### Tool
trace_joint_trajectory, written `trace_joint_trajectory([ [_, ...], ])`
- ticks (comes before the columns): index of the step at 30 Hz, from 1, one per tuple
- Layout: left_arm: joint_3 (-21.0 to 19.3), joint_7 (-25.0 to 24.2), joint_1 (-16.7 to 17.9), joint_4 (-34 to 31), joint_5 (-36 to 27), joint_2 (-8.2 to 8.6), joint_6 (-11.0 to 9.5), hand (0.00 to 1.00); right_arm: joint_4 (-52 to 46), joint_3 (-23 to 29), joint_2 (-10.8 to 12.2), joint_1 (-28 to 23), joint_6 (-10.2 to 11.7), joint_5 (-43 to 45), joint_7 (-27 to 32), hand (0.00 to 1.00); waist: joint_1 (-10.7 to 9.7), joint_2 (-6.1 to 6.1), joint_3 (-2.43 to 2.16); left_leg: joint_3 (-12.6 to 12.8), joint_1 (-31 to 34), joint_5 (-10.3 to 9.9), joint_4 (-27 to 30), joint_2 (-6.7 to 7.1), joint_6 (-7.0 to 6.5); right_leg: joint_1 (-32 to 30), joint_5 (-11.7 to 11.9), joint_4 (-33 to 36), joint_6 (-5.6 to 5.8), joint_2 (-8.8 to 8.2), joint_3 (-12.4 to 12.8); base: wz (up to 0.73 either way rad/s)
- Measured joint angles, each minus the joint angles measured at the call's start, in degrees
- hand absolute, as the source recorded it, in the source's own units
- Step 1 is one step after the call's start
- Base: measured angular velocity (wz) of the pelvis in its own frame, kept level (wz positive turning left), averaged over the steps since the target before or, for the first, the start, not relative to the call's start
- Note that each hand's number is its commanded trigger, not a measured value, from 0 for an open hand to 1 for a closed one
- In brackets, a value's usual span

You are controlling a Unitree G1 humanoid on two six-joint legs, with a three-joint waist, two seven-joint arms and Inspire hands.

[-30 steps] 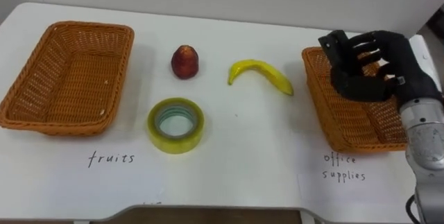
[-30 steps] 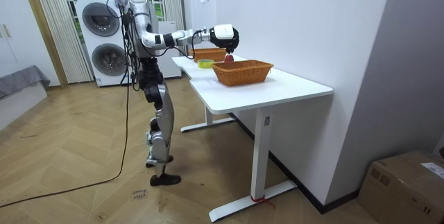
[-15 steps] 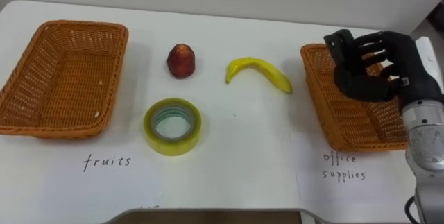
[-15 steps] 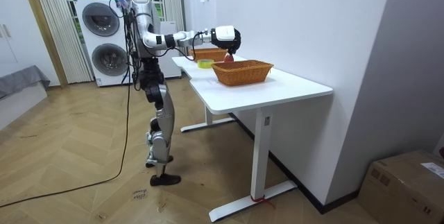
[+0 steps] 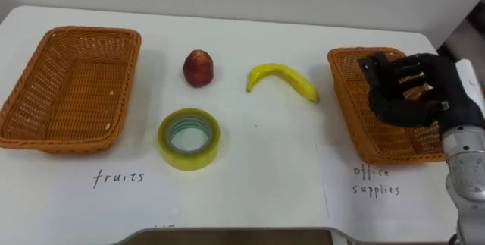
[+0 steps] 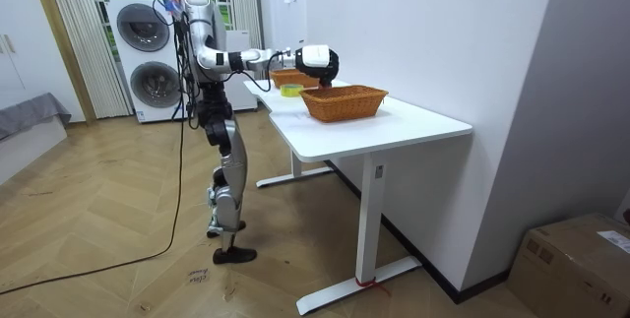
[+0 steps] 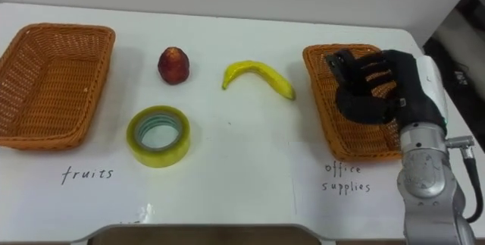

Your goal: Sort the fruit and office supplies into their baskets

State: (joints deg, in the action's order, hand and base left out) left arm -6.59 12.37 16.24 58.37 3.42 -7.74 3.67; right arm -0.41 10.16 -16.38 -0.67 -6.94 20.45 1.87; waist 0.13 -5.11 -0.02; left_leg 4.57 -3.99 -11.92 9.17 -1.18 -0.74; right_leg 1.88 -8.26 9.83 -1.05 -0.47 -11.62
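Observation:
A red apple and a yellow banana lie on the white table, at the middle back. A roll of yellow tape lies flat in front of the apple. The wicker basket above the handwritten word "fruits" stands at the left and holds nothing. At the right stands the basket marked "office supplies". My right hand hovers over that basket's near right part, nearly closed with bent fingers and a black object in it. In the room view I stand at the table's end with that hand stretched over the table.
The table's near edge runs along the bottom of the eye views. A white wall rises right behind the table. In the room view two stacked washing machines stand behind me, and wooden floor lies around the table.
My right hand has sunk a little and drawn back toward me over the right basket. The fruit, the tape and both baskets lie as before.

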Motion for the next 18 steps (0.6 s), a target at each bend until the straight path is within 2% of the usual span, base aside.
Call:
trace_joint_trajectory([
  [18, -0.01, -0.05, 0.96, 0.09, 0.01, 0.06, 0.07, 0.0, 2.24, 0.04, 0.0, -0.68, 0.0, 0.14, -0.5, 0.0, 0.08, -0.61, 0.1, 0.03, -0.46, 0.0, -0.01, 0.09, -0.01, 0.33, 0.0, 0.19, 0.0, -0.06, 0.24, 0.0],
])
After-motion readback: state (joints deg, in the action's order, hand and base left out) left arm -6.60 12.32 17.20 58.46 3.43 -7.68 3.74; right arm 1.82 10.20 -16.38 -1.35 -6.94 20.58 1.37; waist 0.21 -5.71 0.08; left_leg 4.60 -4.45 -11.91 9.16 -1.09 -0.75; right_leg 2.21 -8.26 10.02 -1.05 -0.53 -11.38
